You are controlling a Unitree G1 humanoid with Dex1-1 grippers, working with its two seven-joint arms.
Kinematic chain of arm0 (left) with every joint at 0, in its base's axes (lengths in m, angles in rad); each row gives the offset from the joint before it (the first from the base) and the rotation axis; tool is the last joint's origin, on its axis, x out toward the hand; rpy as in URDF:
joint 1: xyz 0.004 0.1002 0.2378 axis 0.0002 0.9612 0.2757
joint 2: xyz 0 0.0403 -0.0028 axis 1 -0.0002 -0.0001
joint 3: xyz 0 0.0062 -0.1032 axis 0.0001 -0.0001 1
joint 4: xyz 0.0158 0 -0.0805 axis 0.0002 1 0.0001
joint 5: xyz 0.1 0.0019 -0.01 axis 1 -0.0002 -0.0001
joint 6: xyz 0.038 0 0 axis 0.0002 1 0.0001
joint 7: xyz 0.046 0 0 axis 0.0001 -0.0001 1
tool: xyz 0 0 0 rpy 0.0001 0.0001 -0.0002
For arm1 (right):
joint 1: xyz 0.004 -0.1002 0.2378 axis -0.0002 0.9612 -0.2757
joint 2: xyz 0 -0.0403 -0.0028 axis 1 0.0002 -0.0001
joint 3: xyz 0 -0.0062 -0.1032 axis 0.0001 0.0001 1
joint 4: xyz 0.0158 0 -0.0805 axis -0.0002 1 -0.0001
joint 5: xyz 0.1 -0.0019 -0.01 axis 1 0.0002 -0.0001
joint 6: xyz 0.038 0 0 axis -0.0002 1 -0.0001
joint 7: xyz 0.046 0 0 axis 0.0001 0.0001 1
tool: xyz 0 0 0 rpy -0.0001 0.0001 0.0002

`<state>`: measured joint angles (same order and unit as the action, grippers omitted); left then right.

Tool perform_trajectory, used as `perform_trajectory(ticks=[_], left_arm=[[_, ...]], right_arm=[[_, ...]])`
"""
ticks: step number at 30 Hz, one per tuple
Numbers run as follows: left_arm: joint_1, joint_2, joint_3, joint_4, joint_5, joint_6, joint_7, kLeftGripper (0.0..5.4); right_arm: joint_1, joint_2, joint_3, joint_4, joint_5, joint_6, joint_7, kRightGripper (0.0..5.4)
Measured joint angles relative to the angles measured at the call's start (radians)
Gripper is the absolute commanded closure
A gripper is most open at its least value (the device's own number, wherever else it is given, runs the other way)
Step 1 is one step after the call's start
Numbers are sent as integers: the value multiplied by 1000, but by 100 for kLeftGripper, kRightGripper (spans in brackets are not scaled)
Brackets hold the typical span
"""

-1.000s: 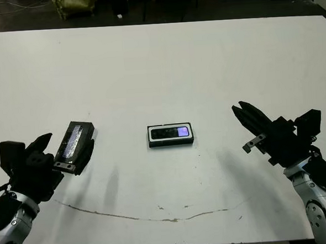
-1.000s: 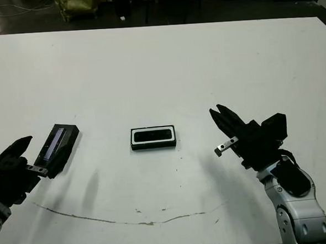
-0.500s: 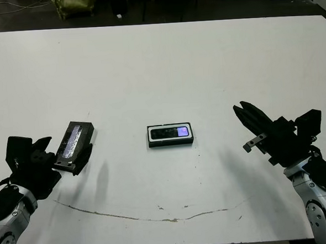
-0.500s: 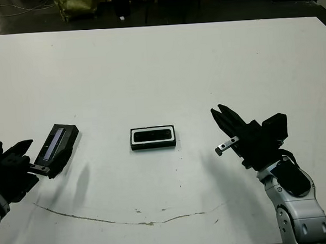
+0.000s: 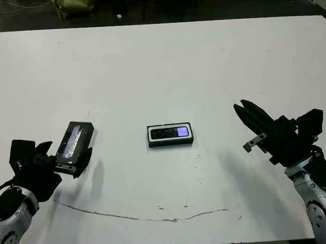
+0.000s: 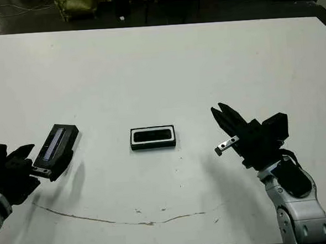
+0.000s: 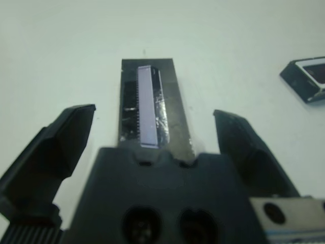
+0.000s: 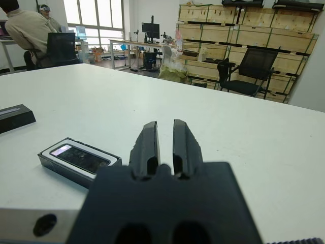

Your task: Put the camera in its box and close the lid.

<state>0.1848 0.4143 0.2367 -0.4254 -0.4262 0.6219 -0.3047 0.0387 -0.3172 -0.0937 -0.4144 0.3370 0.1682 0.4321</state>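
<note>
Camera (image 5: 171, 133) sits inside the box (image 5: 170, 135), face up, purplish spot showing, flat on the white counter (image 5: 159, 61) about midway between the two grippers. Box is uncovered.

Lid (image 5: 74, 142) lies flat on the counter, well apart from the box, bluish-grey strip up. It's directly ahead of the left gripper (image 7: 152, 137); in the left wrist view its near end runs in between the spread fingers (image 7: 66, 140) up to the gripper body. Left jaws are wide open, one finger on either side of the lid with clear gaps, no contact visible.

Right gripper (image 8: 163, 142) is on the far side of the box from the lid, fingertips aimed forward past the box and well clear of it. Right jaws are closed, just a thin slit between the two fingers, nothing held. Right wrist view shows box with camera ahead and off to one side of the jaws, lid further out beyond it.

Thin brown crack or line (image 5: 141, 216) runs across the counter, on the robot's side of the box.

Person seated at a desk (image 8: 25, 30) beyond the counter in the right wrist view, with wooden crates (image 8: 244, 33) stacked along the back wall.
</note>
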Motion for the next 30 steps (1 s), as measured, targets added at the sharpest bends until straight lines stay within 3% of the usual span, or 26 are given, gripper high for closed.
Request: perform_trajectory(ticks=[12,30], left_arm=[[-8,-11,0,18,-11,45,2,1],[-22,-36,-8,73,15,29,9,1]], right_arm=[[2,2,0,-16,48,16,15,540],[3,2,0,13,42,-8,35,540]])
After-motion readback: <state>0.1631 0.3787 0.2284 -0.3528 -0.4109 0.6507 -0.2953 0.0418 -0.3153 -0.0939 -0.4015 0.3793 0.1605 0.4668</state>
